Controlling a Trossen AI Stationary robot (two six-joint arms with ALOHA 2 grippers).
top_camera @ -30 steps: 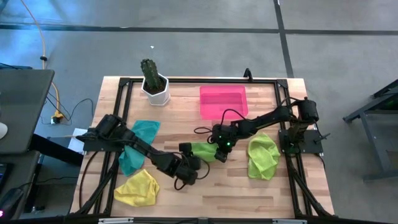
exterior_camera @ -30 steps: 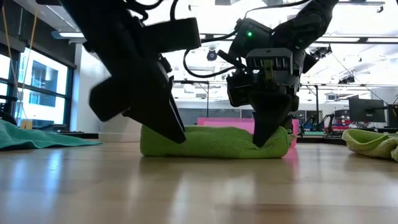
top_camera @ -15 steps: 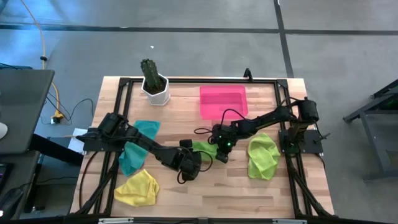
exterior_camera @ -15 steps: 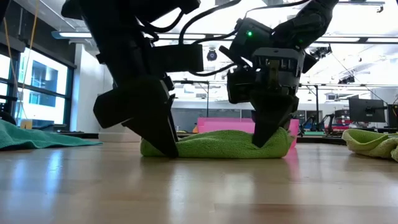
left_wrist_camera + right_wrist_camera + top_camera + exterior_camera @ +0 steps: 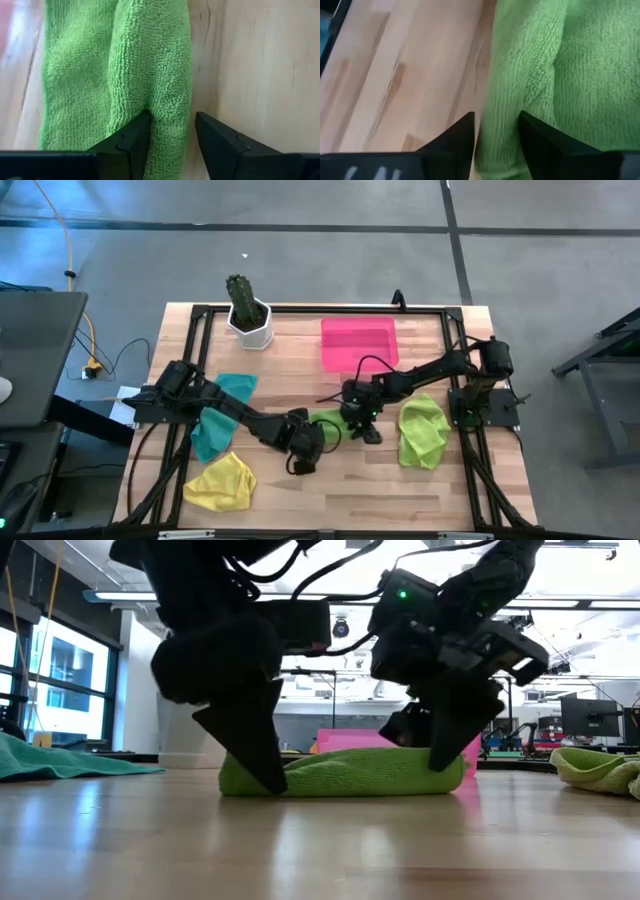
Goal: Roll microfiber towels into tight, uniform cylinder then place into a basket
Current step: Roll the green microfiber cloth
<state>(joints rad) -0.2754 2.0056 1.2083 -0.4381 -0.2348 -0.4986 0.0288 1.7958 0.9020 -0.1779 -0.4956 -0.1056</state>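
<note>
Midway across the pale wooden table (image 5: 300, 365), a lime-green microfibre towel rolled into a low log (image 5: 345, 772) lies in front of the shallow pink plastic basket (image 5: 359, 342). Its left end sits between the left gripper's (image 5: 170, 132) parted fingers. At the other end the right gripper (image 5: 497, 131) also straddles an edge; whether it actually pinches, I cannot tell.
</note>
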